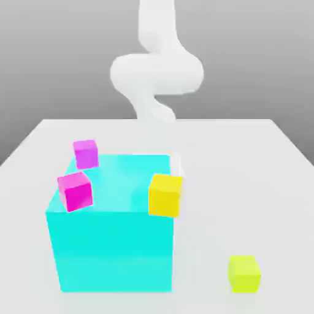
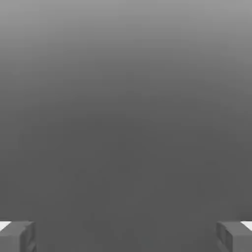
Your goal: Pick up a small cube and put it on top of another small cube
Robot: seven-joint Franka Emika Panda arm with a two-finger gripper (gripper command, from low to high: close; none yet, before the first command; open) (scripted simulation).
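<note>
Reached upward with the white arm [image 1: 156, 73], bent in the exterior view. Had the gripper [image 2: 126, 237] open, with its fingers [image 2: 15, 240] wide apart.

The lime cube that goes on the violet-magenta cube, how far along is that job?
Nothing looks done: the lime cube sits on the table, apart from the violet-magenta cube at the big cyan cube's far edge. The tool is open and holds nothing. Grasping, lifting and stacking are all left.

In the exterior view: four small cubes, namely one violet-magenta [image 1: 86, 154], one hot-magenta [image 1: 76, 192], one golden-yellow [image 1: 165, 196], one lime [image 1: 244, 274]; one big cyan cube [image 1: 113, 245].
</note>
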